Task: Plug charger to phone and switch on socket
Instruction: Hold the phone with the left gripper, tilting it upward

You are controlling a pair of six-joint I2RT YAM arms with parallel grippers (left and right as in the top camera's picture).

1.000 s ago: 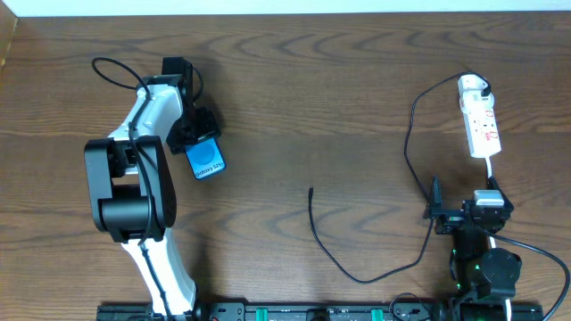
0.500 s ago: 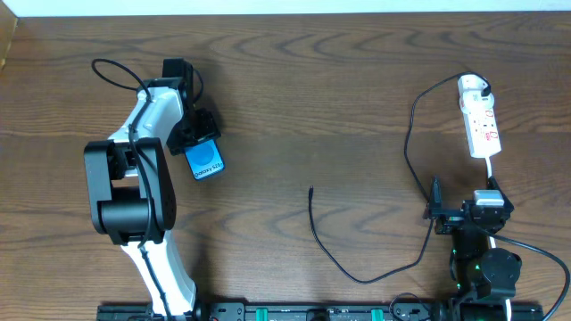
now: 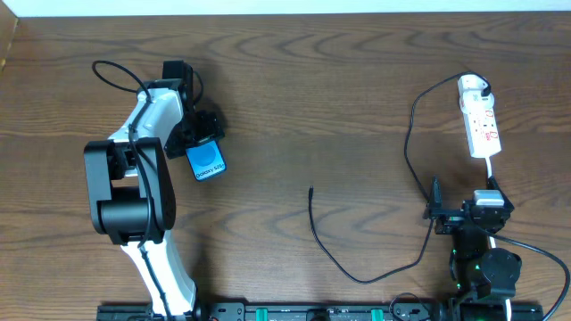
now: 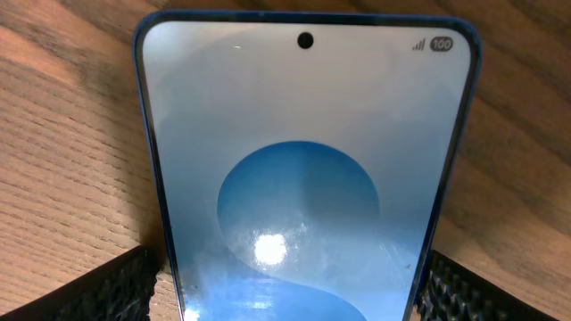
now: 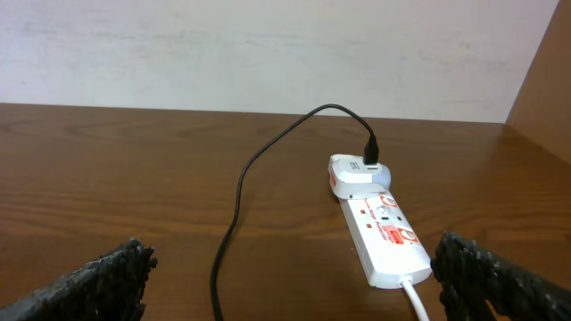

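Left fingers (image 4: 111, 290) shifted, phone (image 4: 303, 178) unclamped between

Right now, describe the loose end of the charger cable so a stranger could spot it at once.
On the wooden table, find the white socket at the far right; a thin black cable runs from it and loops toward the middle. Its tip lies there on bare wood, right of the phone. It is the only loose cable end in sight.
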